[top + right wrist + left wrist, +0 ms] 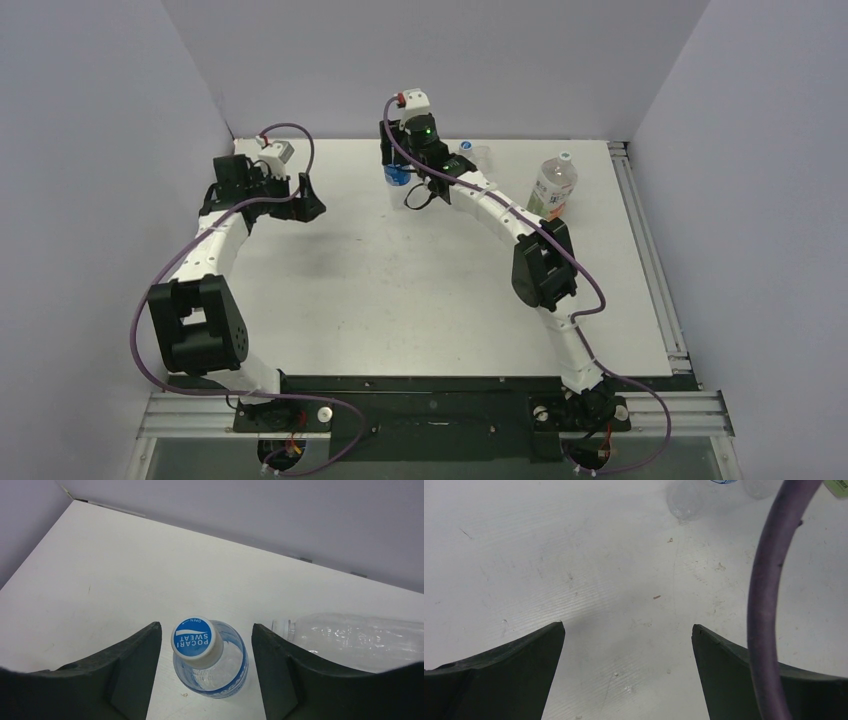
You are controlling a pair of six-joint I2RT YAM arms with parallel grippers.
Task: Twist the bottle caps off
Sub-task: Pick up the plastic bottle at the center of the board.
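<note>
Starting with the top view: reaching into the upper middle of the frame with the right gripper (407,186), hanging directly over the blue-labelled bottle (395,176) standing there. Idling at the upper left with the left gripper (303,203), well apart from every bottle. Leaving the orange-and-green bottle (552,192) upright at the upper right, white cap (566,157) on top, untouched.

Moving to the left wrist view: showing both fingers (499,675) spread wide at the bottom corners, with only bare table (614,580) between them. Catching two clear bottle bases (684,502) at the top edge and a purple cable (769,605) looping down the right side.

Turning to the right wrist view: framing the blue cap (192,638) in the lower middle, one dark finger on each side. Jaws parted, a gap showing on both sides, nothing pinched yet. Sitting a little nearer the finger on the frame's left. Lying on its side at the right of the frame, a plain clear bottle (350,632).

Judging the step in hand as taking hold of this cap: probably worth centring it between the fingers first, then pinching the cap's own wall rather than the shoulder below. Likely risking the whole bottle spinning with nothing steadying its body. Probably worth bringing the left gripper over to clamp the label band before twisting the way the cap's printed arrow marks as open.
</note>
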